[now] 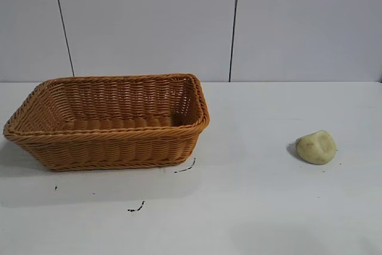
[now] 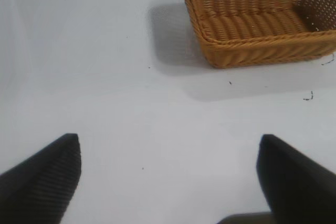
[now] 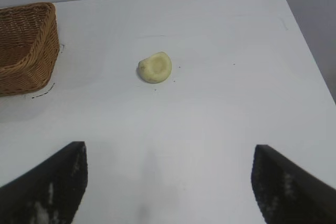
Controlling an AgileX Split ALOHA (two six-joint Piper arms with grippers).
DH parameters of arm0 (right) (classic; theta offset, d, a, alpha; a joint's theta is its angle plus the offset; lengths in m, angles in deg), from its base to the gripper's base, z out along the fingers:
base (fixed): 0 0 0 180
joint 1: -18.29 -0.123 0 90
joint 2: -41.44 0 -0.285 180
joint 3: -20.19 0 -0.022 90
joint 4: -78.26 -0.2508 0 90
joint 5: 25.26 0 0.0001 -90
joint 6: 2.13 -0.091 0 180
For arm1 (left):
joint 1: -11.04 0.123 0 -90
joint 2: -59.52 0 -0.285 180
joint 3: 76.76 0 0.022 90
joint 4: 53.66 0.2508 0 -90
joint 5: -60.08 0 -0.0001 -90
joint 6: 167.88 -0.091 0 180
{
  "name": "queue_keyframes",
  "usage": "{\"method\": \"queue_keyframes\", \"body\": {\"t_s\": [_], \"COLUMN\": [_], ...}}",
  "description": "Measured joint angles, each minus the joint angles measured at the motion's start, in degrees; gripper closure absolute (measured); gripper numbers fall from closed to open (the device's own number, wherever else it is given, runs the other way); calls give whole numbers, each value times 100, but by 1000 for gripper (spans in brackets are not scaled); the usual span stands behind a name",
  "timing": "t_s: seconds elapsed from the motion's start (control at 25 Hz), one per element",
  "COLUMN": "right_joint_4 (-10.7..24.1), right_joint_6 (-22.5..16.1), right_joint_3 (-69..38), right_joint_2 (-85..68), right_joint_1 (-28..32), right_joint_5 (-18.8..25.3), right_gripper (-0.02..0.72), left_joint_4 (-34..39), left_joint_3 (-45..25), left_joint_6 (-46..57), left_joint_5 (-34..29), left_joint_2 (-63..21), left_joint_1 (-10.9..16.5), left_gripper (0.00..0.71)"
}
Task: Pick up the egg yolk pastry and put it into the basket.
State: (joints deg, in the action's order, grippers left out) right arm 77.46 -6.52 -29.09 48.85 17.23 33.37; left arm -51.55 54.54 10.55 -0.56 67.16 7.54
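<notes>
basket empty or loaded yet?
Empty: the basket shows only bare woven floor, and the egg yolk pastry lies on the table to its right, apart.

A basket [image 1: 107,120] sits at the table's [image 1: 250,207] left, with an egg yolk pastry [image 1: 316,147] well apart to its right.

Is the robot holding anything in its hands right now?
No. Both hands are open and empty: left hand, right hand. The pastry lies alone on the table, outside the basket.
</notes>
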Motion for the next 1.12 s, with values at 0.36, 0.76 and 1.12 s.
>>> {"method": "queue_keyframes", "body": {"t_s": [0.36,0.76,1.12], "right_joint_4": [0,0,48], "right_joint_6": [0,68,227], "right_joint_3": [0,615,2040], "right_joint_2": [0,1783,5124], "right_joint_1": [0,0,0], "right_joint_5": [0,0,-37], "right_gripper": [91,15,8], "left_joint_4": [0,0,0], "left_joint_3": [0,0,0], "left_joint_6": [0,0,0], "left_joint_5": [0,0,0], "left_joint_2": [0,0,0], "left_joint_1": [0,0,0], "left_gripper": [17,17,17]}}
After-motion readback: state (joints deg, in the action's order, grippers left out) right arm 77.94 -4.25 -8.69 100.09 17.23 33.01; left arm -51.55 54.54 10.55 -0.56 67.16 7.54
